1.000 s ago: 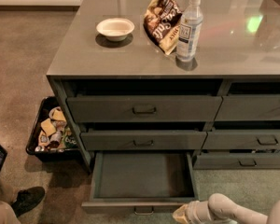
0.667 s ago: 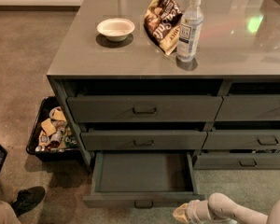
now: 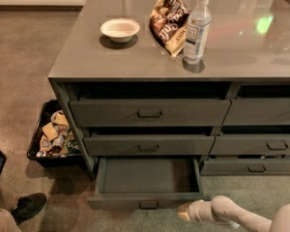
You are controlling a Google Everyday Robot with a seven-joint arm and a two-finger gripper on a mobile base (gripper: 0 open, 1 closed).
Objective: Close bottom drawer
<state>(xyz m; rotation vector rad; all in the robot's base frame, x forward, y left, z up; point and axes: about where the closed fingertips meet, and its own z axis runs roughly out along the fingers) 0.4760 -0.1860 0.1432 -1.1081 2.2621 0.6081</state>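
The bottom drawer (image 3: 147, 177) of the left column stands pulled out, its flat grey floor bare and its slim front panel with a small dark handle (image 3: 148, 205) at the bottom of the view. My gripper (image 3: 184, 211) is at the end of the white arm coming in from the lower right. It sits just right of the handle, against or very near the right part of the drawer's front panel. The two drawers above it are nearly shut.
On the counter top stand a white bowl (image 3: 119, 29), a snack bag (image 3: 169, 19) and a water bottle (image 3: 196, 29). A black bin of snacks (image 3: 52, 134) sits on the floor left of the cabinet. A person's shoe (image 3: 29, 206) shows at lower left.
The drawer has slid in a little toward the cabinet. My gripper has kept its place by the front panel's right side.
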